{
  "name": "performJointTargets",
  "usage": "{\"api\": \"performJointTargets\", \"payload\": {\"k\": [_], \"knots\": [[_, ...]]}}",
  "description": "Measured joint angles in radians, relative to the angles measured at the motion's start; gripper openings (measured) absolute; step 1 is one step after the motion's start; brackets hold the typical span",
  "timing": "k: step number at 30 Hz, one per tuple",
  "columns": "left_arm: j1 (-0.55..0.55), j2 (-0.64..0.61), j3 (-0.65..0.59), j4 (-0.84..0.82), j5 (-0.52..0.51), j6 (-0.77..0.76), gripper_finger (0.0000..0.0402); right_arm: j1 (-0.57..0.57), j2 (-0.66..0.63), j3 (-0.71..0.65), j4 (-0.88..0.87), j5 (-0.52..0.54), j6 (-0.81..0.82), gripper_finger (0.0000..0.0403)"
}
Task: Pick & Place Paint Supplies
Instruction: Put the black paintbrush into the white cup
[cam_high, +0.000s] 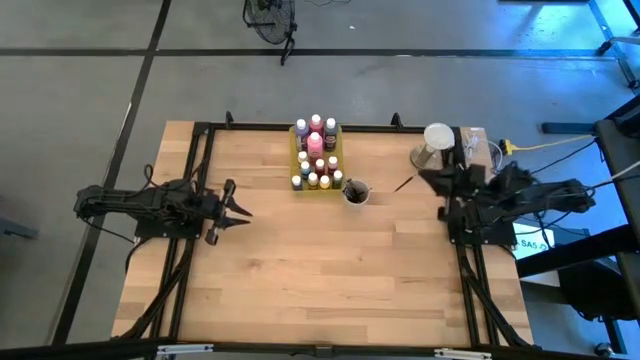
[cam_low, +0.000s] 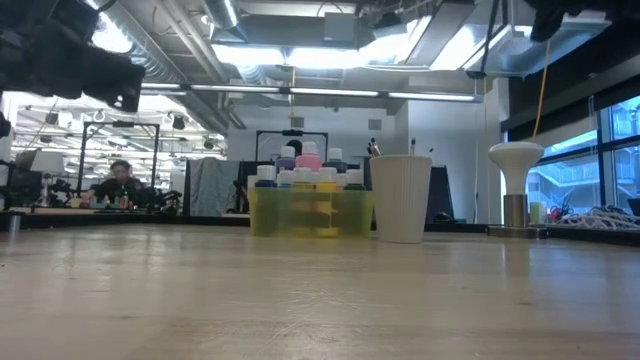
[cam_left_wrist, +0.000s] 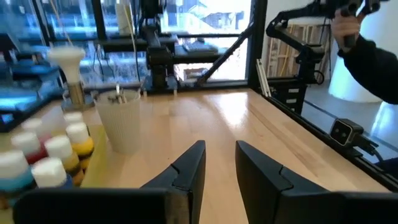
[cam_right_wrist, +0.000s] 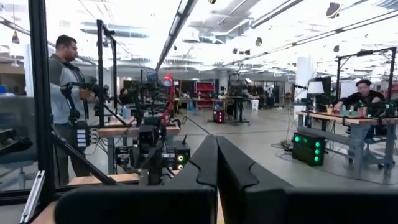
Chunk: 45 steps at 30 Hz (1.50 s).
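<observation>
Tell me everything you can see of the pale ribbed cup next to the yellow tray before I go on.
The pale ribbed round cup stands upright on the wooden table, just beside the translucent yellow rectangular tray of small paint bottles. In the low view whether they touch cannot be told. Its wall looks like matte plastic with fine vertical ribs, narrowing slightly toward the base. Thin dark brushes stand inside, tips poking above the rim. Neither gripper touches it; another dark brush is held up in the right gripper.

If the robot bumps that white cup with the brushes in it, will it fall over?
Probably yes. The cup stands tall and narrow on the table, so it looks tippy. It seems thin and light. The brushes sticking out above its rim might make it a little top-heavy.
</observation>
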Motion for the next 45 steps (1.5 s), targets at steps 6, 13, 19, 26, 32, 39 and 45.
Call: {"api": "performJointTargets", "payload": {"k": [6,13,19,26,32,39,45], "knots": [[0.0,-0.001,-0.027,0.095,0.011,0.076,0.0082,-0.016,0.072,-0.177,0.305,-0.021,0.005,0.0],[0.0,0.011,-0.036,0.095,0.05,0.078,0.0083,-0.113,0.19,-0.248,0.477,-0.097,0.081,0.0],[0.0,0.012,-0.036,0.095,0.051,0.074,0.008,-0.202,0.321,-0.248,0.605,-0.243,0.103,0.0],[0.0,0.012,-0.036,0.094,0.051,0.045,0.0079,-0.258,0.491,-0.248,0.729,-0.298,0.107,0.0],[0.0,0.012,-0.036,0.093,0.051,0.037,0.0083,-0.287,0.619,-0.248,0.853,-0.338,0.11,0.0],[0.0,0.012,-0.036,0.093,0.051,0.037,0.0082,-0.326,0.738,-0.248,0.934,-0.365,0.151,0.0],[0.0,0.012,-0.036,0.092,0.051,0.029,0.0084,-0.353,0.786,-0.248,0.973,-0.412,0.174,0.0]]}}
